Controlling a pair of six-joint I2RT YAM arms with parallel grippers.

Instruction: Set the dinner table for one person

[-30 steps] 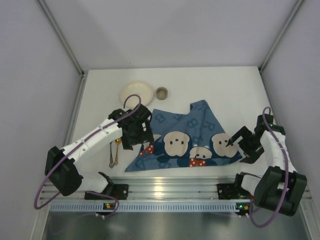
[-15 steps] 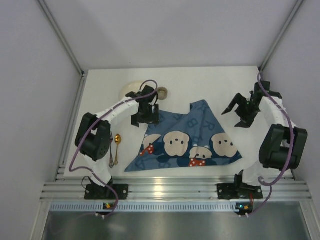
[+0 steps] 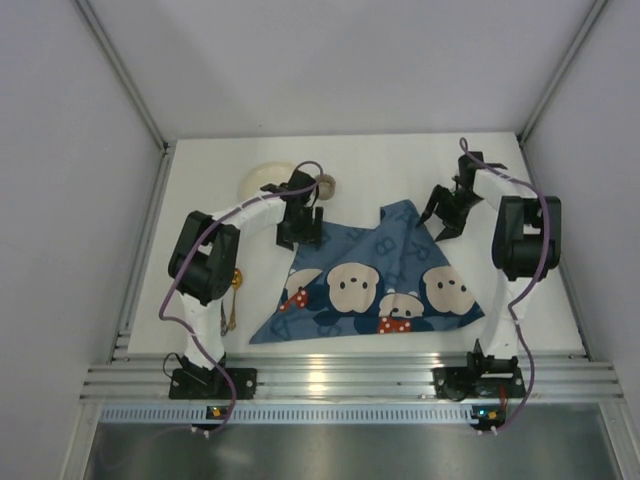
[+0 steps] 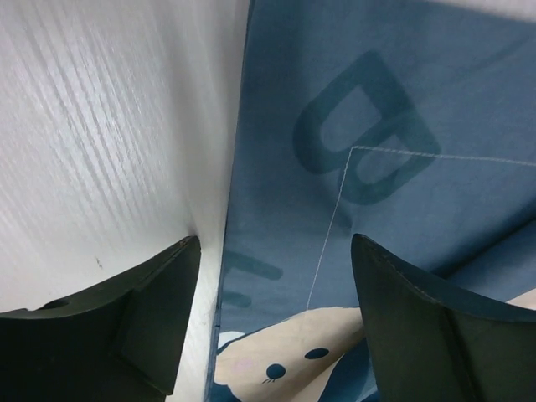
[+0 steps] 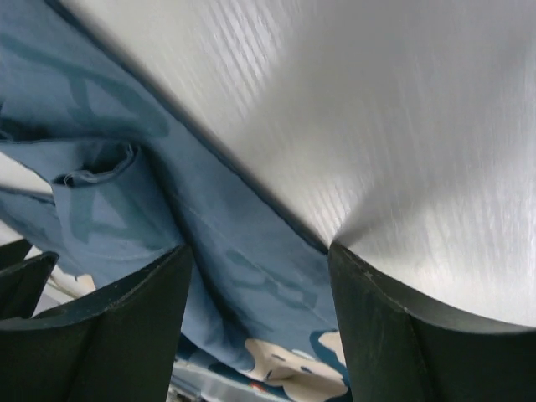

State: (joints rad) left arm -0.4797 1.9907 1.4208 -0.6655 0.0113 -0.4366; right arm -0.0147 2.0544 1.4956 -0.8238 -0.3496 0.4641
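Poised to pinch the far edge of a rumpled placemat point(image 3: 370, 280) on the white desk point(image 3: 380, 165).
From above: left gripper point(image 3: 298, 228) at the far-left hem, right gripper point(image 3: 443, 212) at the far-right corner, plate point(image 3: 262, 180) and cup point(image 3: 325, 184) just beyond the left. Left wrist: jaws parted astride the hem, gripping nothing. Right wrist: jaws parted likewise over a folded edge. Likely light, limp, quick to bunch; best pinched at hem corners against the rigid, smooth desk.

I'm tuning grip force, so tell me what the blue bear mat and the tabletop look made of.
Blue bear mat: woven cloth, matte; stitched white thread line, hemmed edge and soft folds show it. Tabletop: rigid white board, matte, perhaps laminate or painted wood; fine parallel streaks and faint glare close up, material uncertain.
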